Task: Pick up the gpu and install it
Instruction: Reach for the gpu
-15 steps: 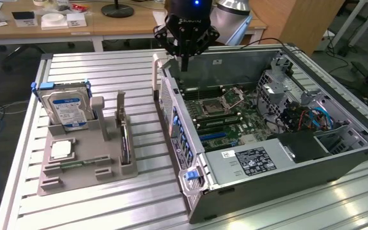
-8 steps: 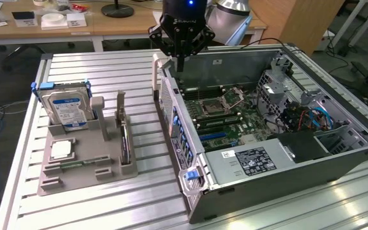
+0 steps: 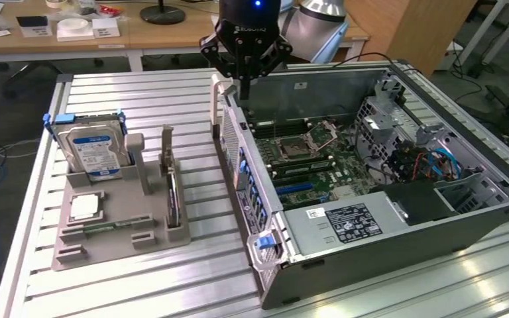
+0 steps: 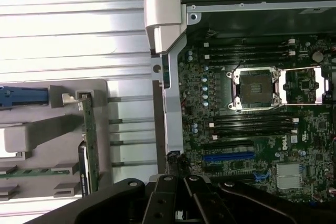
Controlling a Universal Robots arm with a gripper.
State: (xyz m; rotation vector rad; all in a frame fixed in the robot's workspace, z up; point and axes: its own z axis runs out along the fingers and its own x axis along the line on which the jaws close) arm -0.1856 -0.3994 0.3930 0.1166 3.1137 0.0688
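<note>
Gripper (image 3: 244,88) fingers pinched together, empty; I logged it above case (image 3: 387,255) edge. Gpu (image 3: 175,197) upright in tray (image 3: 113,246), well apart.

A silver hard drive (image 3: 93,151) with a blue-white label stands in a grey holder tray (image 3: 117,228) at centre left on the slatted bench (image 3: 130,99). An open computer case (image 3: 370,265), its motherboard (image 3: 312,159) exposed, lies at right.

gpu (image 3: 175,193) (image 4: 89,145): thin black card standing on its long edge in a slot of the grey holder (image 3: 117,202), on the side nearest the PC case (image 3: 370,255). Pale bracket end upright at the far end. Not picked up, not installed.
</note>
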